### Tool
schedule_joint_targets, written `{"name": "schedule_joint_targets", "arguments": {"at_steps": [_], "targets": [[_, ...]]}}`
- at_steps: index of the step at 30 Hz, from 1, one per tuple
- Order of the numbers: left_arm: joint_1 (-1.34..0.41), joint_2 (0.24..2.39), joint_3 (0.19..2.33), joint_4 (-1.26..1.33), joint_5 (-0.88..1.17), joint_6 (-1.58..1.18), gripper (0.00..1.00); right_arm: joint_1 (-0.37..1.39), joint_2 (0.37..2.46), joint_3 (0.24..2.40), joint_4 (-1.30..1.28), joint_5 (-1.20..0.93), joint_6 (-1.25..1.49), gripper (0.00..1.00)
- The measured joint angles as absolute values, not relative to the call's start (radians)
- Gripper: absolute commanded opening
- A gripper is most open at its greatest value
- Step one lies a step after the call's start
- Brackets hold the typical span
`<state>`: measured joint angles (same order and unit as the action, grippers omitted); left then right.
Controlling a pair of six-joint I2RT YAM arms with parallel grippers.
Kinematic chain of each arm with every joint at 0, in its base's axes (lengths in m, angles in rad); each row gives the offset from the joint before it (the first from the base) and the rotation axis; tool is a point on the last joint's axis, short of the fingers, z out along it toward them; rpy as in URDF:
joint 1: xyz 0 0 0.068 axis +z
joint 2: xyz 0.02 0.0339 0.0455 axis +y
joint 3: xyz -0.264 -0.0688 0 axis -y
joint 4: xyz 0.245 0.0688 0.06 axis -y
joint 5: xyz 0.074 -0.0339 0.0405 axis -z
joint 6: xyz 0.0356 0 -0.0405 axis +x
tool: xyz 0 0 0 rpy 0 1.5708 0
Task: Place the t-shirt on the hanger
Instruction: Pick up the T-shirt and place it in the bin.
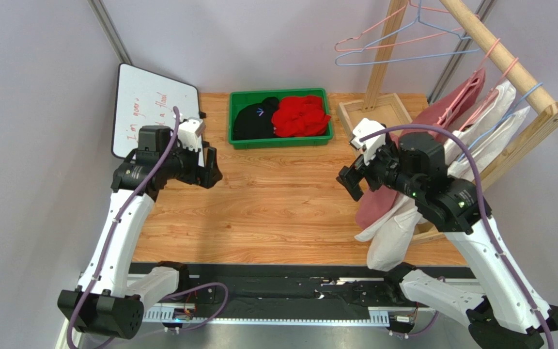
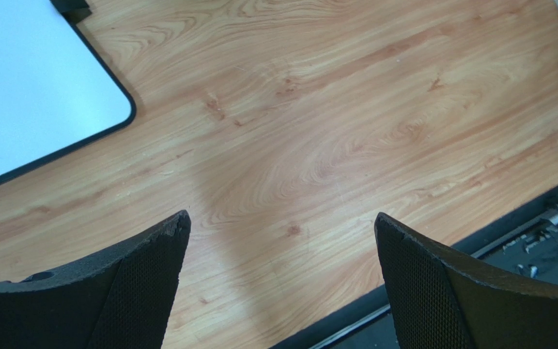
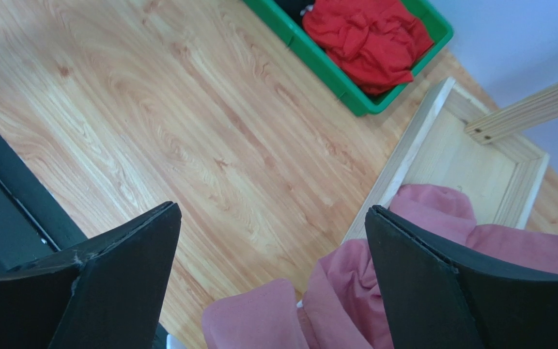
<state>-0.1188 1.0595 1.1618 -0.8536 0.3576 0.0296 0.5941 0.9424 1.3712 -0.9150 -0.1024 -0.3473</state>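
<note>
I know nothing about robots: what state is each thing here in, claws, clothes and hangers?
left claw: open, empty, over the table.
right claw: open, empty, near the pink shirt.
t-shirt: crumpled in the green bin, unhung.
red garment: crumpled beside it, same bin.
hanger: empty, hooked on the wooden rail.
pink hanger: empty, hanging beside it.
pink shirt: hung on the rail.
white shirts: hung alongside.
</note>
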Motion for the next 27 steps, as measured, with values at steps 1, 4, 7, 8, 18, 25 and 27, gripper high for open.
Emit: {"name": "schedule_joint_targets", "arguments": {"at_steps": [1,4,7,8,18,25,27], "targets": [[-0.12,1.081,1.175,-0.849,0.347,0.031,0.99,0.594,0.943,1.353,-0.916,-0.105,-0.348,1.0],[-0.139,1.225,1.285,-0.828,0.288,0.036,0.99,0.594,0.941,1.308,-0.919,-0.114,-0.352,1.0],[-0.173,1.435,1.449,-0.777,0.203,0.048,0.99,0.594,0.941,1.282,-0.919,-0.126,-0.354,1.0],[-0.186,1.51,1.512,-0.76,0.178,0.052,0.99,0.594,0.941,1.274,-0.918,-0.131,-0.355,1.0],[-0.251,2.171,2.078,-0.692,0.167,0.102,0.99,0.594,0.95,1.237,-0.911,-0.139,-0.356,1.0],[-0.262,2.403,2.218,-0.702,0.169,0.139,0.91,0.594,0.991,1.22,-0.9,-0.138,-0.356,1.0],[-0.262,2.474,2.284,-0.742,0.162,0.146,0.88,0.594,1.007,1.22,-0.899,-0.138,-0.356,1.0]]}}
